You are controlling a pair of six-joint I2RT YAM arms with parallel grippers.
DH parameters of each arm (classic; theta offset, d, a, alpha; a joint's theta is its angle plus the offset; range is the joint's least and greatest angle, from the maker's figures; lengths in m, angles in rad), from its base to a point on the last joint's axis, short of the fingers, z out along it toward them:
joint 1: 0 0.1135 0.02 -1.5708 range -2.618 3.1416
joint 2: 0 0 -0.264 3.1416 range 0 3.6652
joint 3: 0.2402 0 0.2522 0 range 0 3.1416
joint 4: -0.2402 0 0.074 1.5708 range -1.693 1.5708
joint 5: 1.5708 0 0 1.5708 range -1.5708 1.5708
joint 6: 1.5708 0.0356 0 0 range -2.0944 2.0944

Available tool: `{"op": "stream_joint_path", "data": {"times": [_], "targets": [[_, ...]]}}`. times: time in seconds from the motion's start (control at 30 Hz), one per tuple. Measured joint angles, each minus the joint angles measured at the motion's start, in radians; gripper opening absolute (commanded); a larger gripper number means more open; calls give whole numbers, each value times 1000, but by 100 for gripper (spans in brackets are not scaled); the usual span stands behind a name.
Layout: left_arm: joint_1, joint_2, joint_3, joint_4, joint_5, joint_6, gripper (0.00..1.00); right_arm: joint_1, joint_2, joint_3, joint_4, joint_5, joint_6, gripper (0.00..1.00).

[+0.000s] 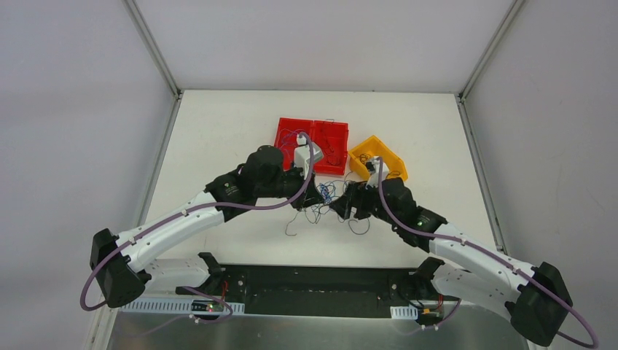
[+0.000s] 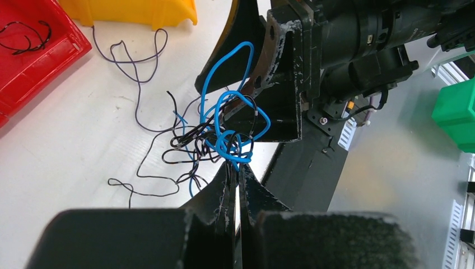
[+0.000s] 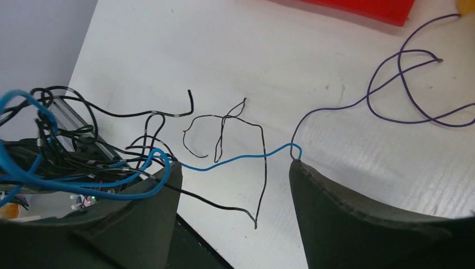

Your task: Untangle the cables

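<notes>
We anchor the cable tangle (image 2: 221, 137) in our clenched left claw (image 2: 236, 172); our right claw (image 3: 234, 168) stands spread wide astride one blue cable (image 3: 249, 155), likely to draw it free

Smooth plastic-coated cables (image 2: 224, 137) — matt white table (image 2: 67, 112), glossy red plastic bin (image 2: 50, 56).

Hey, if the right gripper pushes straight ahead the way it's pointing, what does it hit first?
Probably the blue cable strung across the gap of the open right gripper, then the black cable lying on the table; depth is hard to judge.
</notes>
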Motion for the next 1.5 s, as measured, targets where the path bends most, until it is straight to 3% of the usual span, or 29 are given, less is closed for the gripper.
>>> {"op": "stream_joint_path", "data": {"times": [0.17, 0.27, 0.43, 0.63, 0.9, 1.1, 1.33, 1.5], "targets": [[0, 0, 1, 0, -4, -1, 0, 18, 0, -5, 52, 8, -8, 48], [0, 0, 1, -8, -49, -2, 0, 21, 0, -5, 51, 19, -9, 42], [0, -18, 1, -37, -139, -3, 0, 21, -36, -6, 18, 60, -7, 2], [27, -72, -14, -86, -342, -35, 0, 22, -125, -5, -92, 182, 16, 0], [284, -186, -211, -133, -487, -169, 0, 6, -268, 38, -369, 560, 139, 0], [414, -339, -352, -177, -605, -317, 0, -31, -406, 58, -513, 780, 226, 0], [449, -504, -403, -238, -749, -447, 0, -37, -489, 84, -600, 888, 257, 0], [453, -517, -404, -211, -698, -428, 0, -37, -486, 87, -571, 790, 209, 0]]}}
